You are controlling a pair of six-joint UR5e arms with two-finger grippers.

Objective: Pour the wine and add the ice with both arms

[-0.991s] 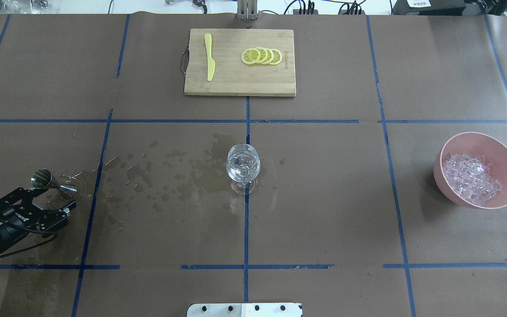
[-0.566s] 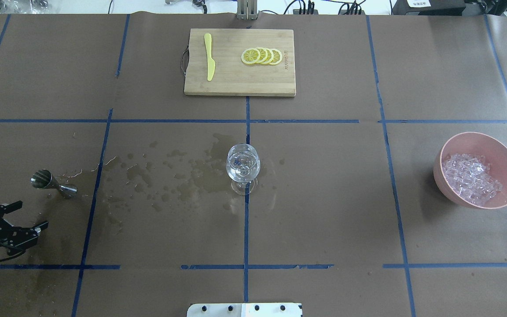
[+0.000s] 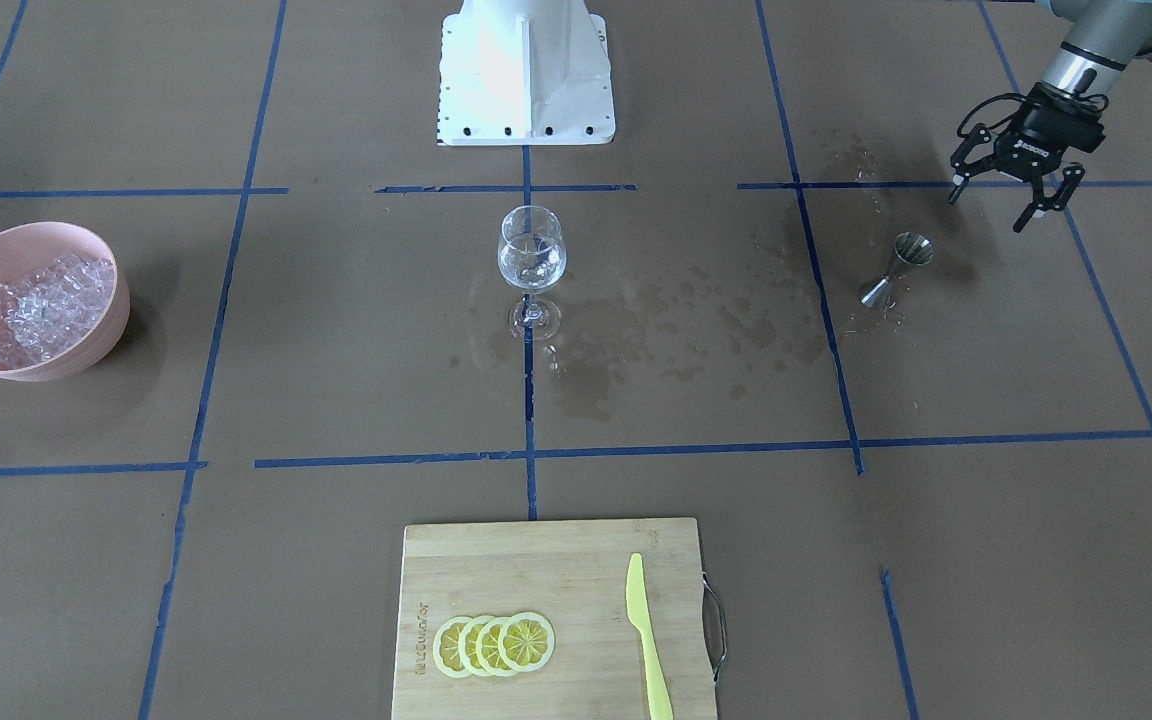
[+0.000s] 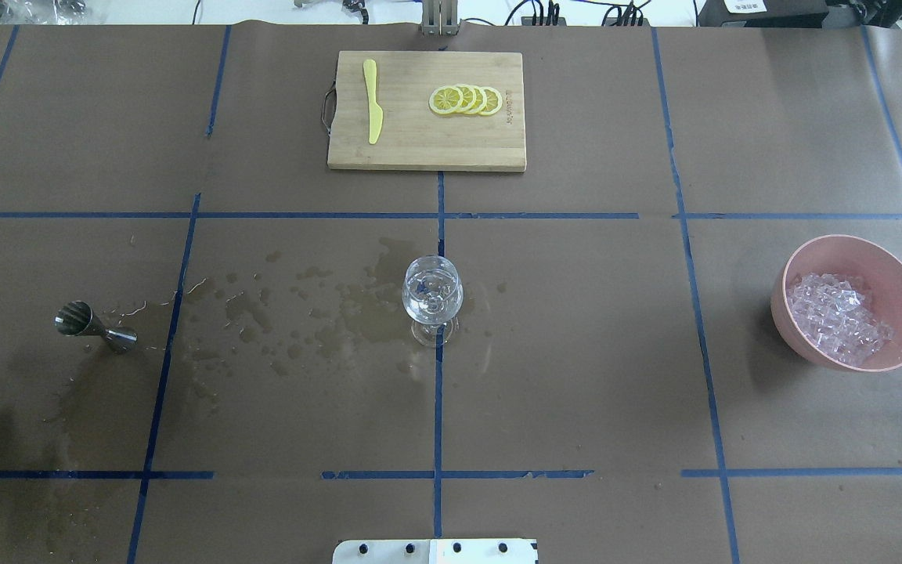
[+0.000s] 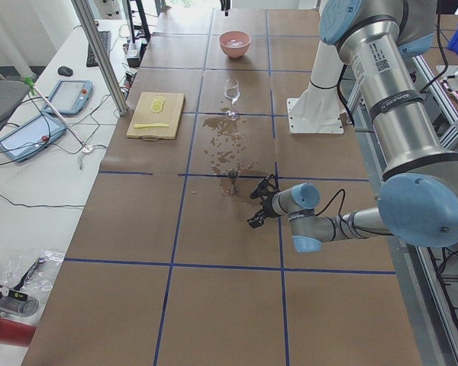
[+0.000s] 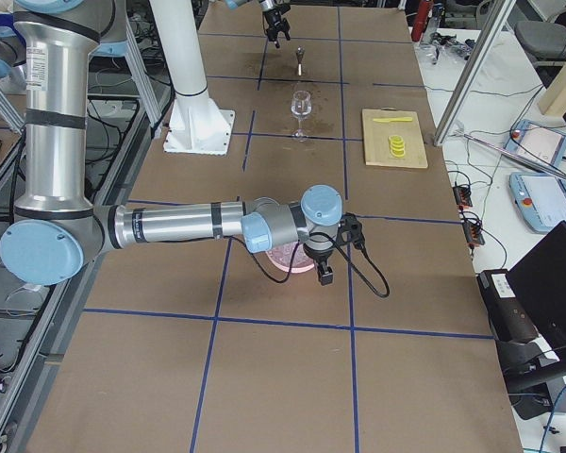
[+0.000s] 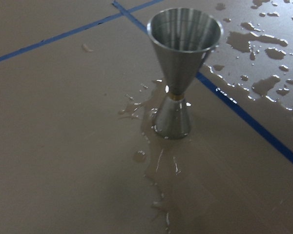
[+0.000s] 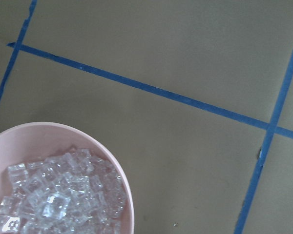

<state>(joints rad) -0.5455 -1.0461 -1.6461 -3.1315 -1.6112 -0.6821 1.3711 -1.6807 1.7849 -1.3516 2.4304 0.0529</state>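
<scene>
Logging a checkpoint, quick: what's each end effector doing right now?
Left end effector: open, holding nothing.
Right end effector: open, holding nothing.

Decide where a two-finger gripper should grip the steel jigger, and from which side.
Probably the jigger at its narrow waist, approached level from the side: it stands upright, and both cones flare outward there, keeping a grip from sliding.

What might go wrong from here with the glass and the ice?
The stemmed glass stands on wet paper, so a bump while adding ice might slide or tip it. The cubes are small and glassy, so some may slip and scatter beside the pink bowl on the way over.
</scene>
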